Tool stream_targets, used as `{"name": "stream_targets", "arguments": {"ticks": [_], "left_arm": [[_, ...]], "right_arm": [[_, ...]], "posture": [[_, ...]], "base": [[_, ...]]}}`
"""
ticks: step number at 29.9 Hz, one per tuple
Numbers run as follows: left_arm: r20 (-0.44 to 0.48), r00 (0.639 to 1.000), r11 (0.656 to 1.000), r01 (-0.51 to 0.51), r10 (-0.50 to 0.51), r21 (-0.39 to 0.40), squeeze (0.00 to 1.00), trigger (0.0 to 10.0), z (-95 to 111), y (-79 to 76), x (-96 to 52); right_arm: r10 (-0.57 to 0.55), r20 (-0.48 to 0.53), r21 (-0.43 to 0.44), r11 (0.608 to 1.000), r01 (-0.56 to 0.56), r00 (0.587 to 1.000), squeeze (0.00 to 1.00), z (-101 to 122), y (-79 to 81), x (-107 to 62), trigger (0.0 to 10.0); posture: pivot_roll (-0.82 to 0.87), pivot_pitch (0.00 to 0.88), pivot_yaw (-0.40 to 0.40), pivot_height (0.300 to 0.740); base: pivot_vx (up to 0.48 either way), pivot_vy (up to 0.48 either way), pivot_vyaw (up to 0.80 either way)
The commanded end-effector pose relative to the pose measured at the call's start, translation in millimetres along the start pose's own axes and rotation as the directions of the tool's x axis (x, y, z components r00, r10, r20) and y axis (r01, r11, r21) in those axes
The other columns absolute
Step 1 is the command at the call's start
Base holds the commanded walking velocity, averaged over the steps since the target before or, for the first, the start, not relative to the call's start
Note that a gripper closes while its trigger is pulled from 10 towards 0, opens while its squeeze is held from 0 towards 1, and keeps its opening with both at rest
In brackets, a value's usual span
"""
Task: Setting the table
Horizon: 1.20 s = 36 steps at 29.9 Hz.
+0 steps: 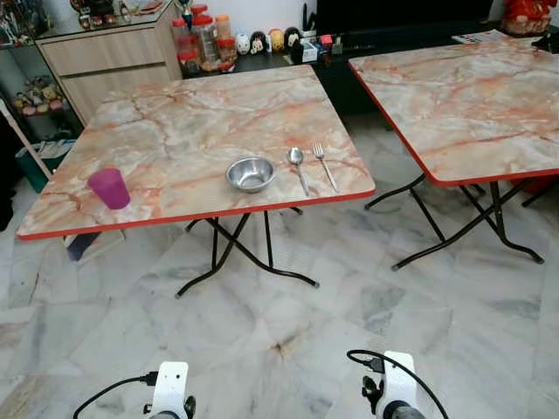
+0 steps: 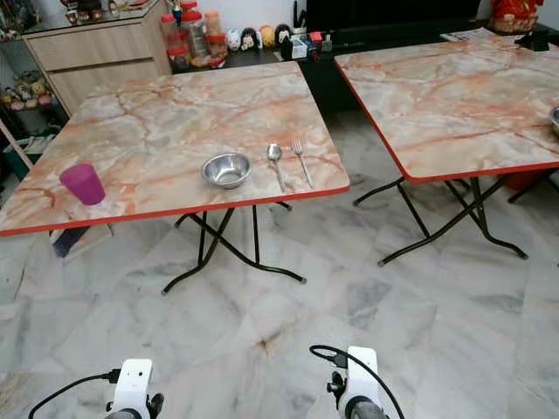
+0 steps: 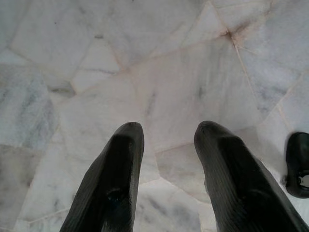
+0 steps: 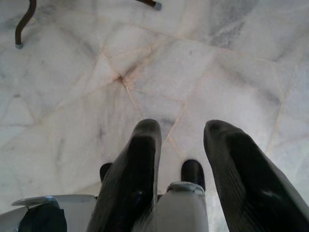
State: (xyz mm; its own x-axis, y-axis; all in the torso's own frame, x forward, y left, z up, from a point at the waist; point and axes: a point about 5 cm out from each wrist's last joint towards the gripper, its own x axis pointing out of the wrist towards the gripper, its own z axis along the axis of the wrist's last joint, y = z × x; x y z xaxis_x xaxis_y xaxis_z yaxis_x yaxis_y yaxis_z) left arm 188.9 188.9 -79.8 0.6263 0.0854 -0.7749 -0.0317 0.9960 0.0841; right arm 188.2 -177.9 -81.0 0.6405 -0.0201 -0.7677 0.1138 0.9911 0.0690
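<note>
Both arms hang low. Left hand (image 3: 164, 145) and right hand (image 4: 181, 140) point at the floor (image 1: 288, 323), fingers parted, holding nothing. Table (image 1: 175, 131) stands well ahead of both. On it: bowl (image 1: 251, 173), spoon (image 1: 298, 166) and fork (image 1: 324, 164) grouped at the near edge, ahead of the right hand. Cup (image 1: 108, 188) sits apart, ahead-left of the left hand. Setting looks mostly laid; the cup probably needs moving beside the bowl.

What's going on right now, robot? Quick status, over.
Left gripper and right gripper open, hanging over the floor. Bowl, spoon, fork near the table's front edge, purple cup far left. No obstacles ahead.
</note>
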Motion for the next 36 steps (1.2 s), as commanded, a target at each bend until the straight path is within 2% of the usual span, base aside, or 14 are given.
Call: {"name": "stream_targets", "arguments": {"ticks": [1,8,15,36], "left_arm": [[-0.008,1.000,1.000,-0.008,0.008,0.005,0.00,10.0,0.2,2.3,0.2],[-0.008,1.000,1.000,-0.007,0.007,0.006,0.00,10.0,-1.6,2.5,-0.3],[-0.015,1.000,1.000,0.000,0.001,0.014,0.00,10.0,-4.4,1.9,-0.9],[-0.011,1.000,0.999,0.012,-0.012,0.032,0.00,10.0,-0.9,1.6,-0.1]], "right_arm": [[0.005,0.004,0.006,1.000,-0.005,1.000,0.00,0.7,2.8,0.4,10.0],[0.013,-0.005,-0.024,1.000,-0.013,1.000,0.00,-1.2,4.6,0.2,10.0],[0.003,-0.010,-0.002,1.000,-0.003,1.000,0.00,-2.1,2.9,0.0,10.0],[0.014,-0.010,-0.012,1.000,-0.014,1.000,0.00,-1.0,3.3,0.2,10.0]], "posture": [[-0.17,0.000,0.075,0.740],[-0.17,0.000,0.073,0.740],[-0.18,0.000,0.077,0.740],[-0.19,0.000,0.084,0.740]], "base": [[0.337,0.000,0.00],[0.387,0.000,0.00],[0.396,0.000,0.00],[0.396,0.000,0.00]]}}
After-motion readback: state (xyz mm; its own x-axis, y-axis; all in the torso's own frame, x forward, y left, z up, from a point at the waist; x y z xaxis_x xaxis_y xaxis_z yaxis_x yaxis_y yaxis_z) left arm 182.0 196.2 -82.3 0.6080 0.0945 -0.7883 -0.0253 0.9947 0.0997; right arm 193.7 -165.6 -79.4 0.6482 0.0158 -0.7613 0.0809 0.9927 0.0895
